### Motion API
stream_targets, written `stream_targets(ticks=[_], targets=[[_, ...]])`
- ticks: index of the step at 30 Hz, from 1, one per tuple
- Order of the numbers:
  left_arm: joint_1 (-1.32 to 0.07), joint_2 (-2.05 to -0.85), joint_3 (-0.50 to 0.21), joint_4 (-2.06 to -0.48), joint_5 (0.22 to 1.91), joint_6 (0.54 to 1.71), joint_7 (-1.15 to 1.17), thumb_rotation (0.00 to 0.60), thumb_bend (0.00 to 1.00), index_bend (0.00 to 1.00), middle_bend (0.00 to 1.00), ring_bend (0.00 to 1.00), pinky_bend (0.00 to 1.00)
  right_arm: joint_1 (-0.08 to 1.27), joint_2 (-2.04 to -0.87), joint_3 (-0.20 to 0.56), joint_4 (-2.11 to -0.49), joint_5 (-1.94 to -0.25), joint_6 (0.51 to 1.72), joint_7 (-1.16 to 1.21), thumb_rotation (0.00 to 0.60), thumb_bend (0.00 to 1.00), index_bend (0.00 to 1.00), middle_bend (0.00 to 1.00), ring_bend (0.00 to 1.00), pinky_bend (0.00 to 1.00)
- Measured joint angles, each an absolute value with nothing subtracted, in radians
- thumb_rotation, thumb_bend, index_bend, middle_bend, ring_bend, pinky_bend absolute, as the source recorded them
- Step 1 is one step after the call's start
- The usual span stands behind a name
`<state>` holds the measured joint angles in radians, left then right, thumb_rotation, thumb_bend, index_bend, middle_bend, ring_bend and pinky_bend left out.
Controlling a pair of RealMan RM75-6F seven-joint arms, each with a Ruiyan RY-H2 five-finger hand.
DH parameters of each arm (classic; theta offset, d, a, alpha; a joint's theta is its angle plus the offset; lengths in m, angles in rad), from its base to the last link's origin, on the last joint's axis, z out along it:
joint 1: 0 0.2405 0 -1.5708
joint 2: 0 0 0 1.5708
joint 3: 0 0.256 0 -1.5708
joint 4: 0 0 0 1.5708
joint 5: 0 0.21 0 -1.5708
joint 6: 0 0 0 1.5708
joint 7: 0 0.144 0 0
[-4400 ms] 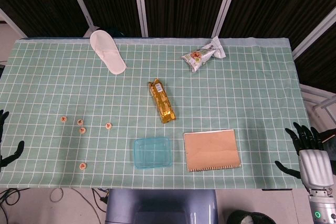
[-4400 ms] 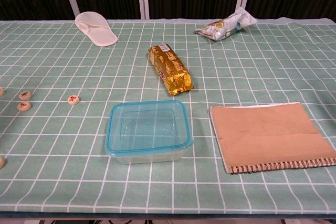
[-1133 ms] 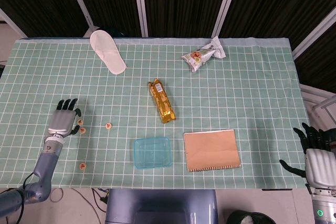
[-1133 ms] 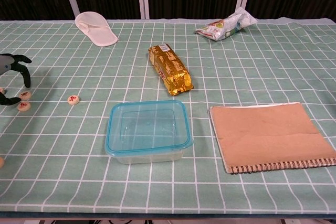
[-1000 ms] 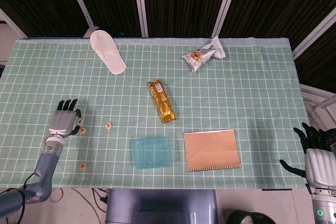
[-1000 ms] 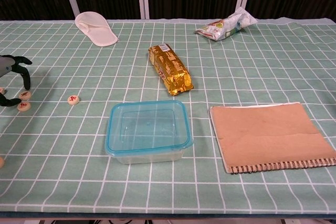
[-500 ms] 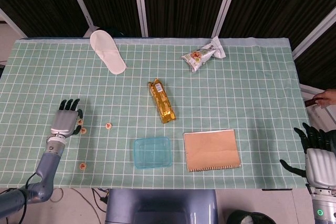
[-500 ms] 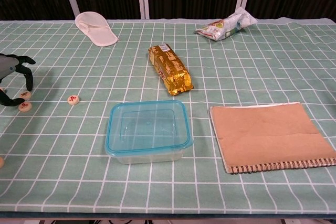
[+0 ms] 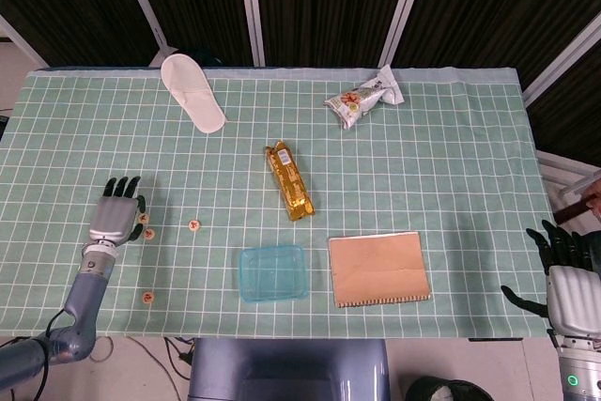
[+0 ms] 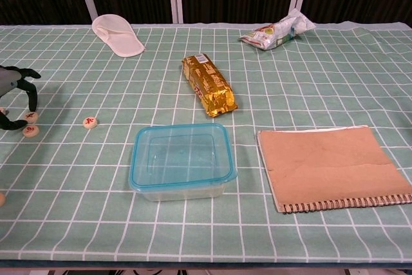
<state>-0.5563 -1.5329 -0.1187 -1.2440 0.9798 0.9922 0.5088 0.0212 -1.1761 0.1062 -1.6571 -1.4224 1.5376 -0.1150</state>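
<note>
My left hand hovers over the left part of the green checked tablecloth, fingers spread and arched downward, holding nothing. Small round wooden pieces with red marks lie around it: two pieces just beside its fingertips, one piece further right and one piece near the front edge. Only the edge of that left hand shows in the chest view. My right hand hangs off the table's front right corner, fingers apart and empty.
A clear blue-rimmed container sits front centre, with a brown spiral notebook to its right. A gold snack packet lies mid-table. A white slipper and a snack bag lie at the back. A person's hand shows at the right edge.
Since 4.4 s ago my left hand came onto the table over the wooden pieces; over the last second it barely shifted. A person's hand appeared at the right edge.
</note>
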Motion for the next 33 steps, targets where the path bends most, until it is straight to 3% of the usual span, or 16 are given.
stream_targets(ticks=[33], targets=[[-0.553, -1.515, -0.119, -1.27, 1.006, 1.01, 0.488, 0.6, 0.35, 0.5, 0.05, 0.0, 0.06, 0.021, -1.175, 0.108, -1.664, -1.413, 1.533, -0.122, 0.6, 0.2, 0.15, 0.07, 0.07, 0.0]])
